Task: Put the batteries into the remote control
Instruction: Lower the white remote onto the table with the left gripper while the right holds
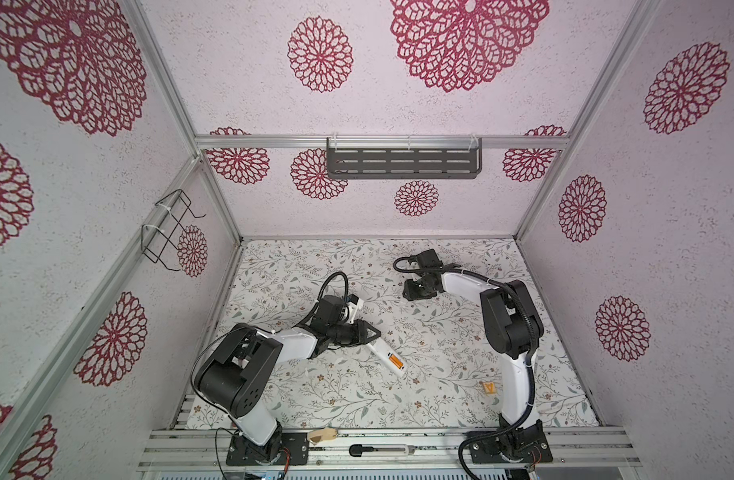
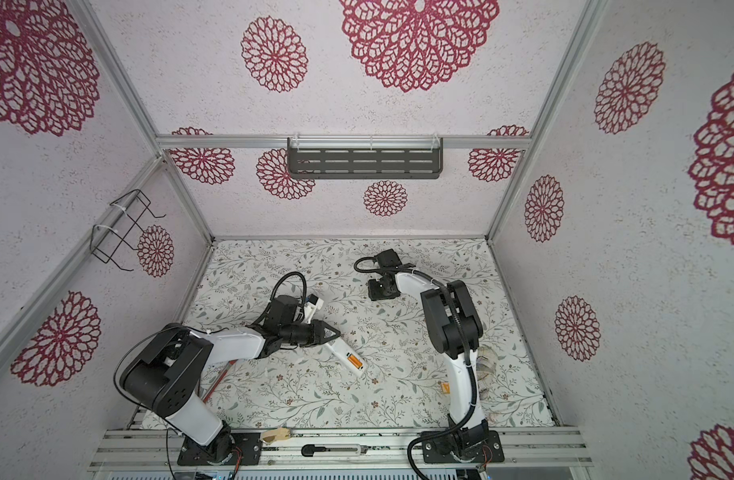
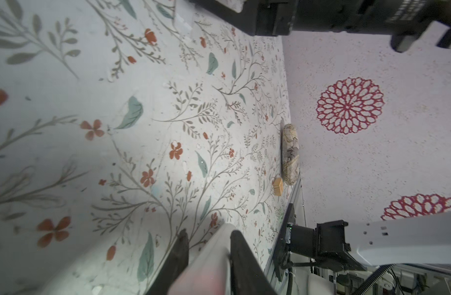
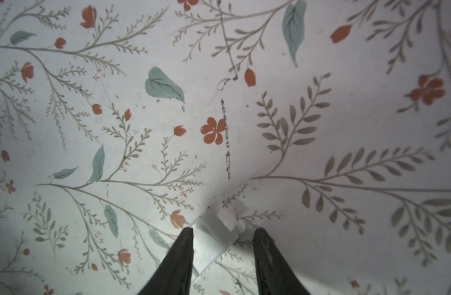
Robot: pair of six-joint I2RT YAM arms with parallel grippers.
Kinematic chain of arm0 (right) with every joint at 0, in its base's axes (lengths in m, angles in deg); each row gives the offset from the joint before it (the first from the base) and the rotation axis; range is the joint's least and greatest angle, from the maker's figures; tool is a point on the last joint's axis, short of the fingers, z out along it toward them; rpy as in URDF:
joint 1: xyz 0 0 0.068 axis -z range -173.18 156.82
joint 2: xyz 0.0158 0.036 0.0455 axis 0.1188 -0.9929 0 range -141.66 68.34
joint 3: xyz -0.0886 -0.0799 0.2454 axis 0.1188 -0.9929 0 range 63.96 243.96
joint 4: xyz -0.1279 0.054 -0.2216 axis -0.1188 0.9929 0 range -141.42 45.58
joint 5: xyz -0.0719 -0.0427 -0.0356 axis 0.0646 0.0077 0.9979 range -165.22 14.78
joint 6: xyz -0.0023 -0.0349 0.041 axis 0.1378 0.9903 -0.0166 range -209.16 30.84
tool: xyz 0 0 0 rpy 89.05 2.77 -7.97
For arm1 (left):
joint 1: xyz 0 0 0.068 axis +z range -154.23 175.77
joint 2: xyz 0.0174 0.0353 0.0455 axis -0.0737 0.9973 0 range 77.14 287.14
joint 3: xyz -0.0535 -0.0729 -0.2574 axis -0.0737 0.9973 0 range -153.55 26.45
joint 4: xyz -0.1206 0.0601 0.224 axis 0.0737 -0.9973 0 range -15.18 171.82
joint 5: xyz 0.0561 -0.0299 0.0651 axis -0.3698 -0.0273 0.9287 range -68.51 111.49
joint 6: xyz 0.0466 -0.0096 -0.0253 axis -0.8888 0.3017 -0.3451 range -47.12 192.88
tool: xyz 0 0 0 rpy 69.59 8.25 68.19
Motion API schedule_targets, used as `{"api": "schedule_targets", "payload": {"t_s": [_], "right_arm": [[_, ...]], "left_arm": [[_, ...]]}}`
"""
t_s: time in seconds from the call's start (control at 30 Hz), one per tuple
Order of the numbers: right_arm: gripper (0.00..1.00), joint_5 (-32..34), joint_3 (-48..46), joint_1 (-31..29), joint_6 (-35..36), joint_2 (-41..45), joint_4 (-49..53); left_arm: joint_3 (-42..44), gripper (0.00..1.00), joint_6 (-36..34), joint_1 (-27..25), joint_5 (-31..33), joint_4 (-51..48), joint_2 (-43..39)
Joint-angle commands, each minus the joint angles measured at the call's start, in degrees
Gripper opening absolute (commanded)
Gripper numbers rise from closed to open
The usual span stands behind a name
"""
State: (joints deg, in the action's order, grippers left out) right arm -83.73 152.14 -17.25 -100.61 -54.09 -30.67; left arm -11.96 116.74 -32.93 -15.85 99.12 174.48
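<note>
The remote control [image 1: 384, 355] is slantwise above the floral mat in my left gripper, plain white back up. The orange batteries [image 1: 395, 360] sit side by side in its uncovered compartment, also seen in a top view as batteries [image 2: 354, 360]. My left gripper [image 1: 373, 332] is at the remote's far end. In the left wrist view the remote control [image 3: 211, 258] runs between the fingers of my left gripper [image 3: 209, 232]; one finger lies against it and a thin gap shows at the other. My right gripper [image 1: 417, 293] points down at the back of the mat. There my right gripper [image 4: 224, 229] stands open astride a flat white plastic piece [image 4: 214, 237].
A small orange-yellow block lies by the right arm's base, next to a patterned oblong object [image 3: 291, 153] by the right wall. A utility knife [image 1: 378, 449] and a wooden piece [image 1: 321, 436] rest on the front rail. A grey shelf [image 1: 402, 162] hangs on the back wall.
</note>
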Motion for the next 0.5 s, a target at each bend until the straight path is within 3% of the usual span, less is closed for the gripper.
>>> {"api": "schedule_targets", "payload": {"t_s": [0.0, 0.27, 0.43, 0.47], "right_arm": [[0.40, 3.21, 1.98, -0.72, 1.48, -0.50, 0.78], [0.38, 6.18, 3.90, -1.57, 2.71, -1.75, 1.86], [0.33, 6.34, 4.81, -2.12, 3.96, -2.24, 2.09], [0.33, 6.37, 5.04, -2.26, 4.14, -2.45, 2.27]], "left_arm": [[1.00, 0.38, 0.19, 0.01, 1.62, 2.63, 2.68], [3.21, 0.52, 2.37, 2.33, 0.65, 8.55, 6.96], [3.14, 0.65, 1.13, 3.78, 2.45, 5.04, 7.20], [2.91, 0.71, 0.38, 4.08, 3.10, 3.37, 7.22]]}}
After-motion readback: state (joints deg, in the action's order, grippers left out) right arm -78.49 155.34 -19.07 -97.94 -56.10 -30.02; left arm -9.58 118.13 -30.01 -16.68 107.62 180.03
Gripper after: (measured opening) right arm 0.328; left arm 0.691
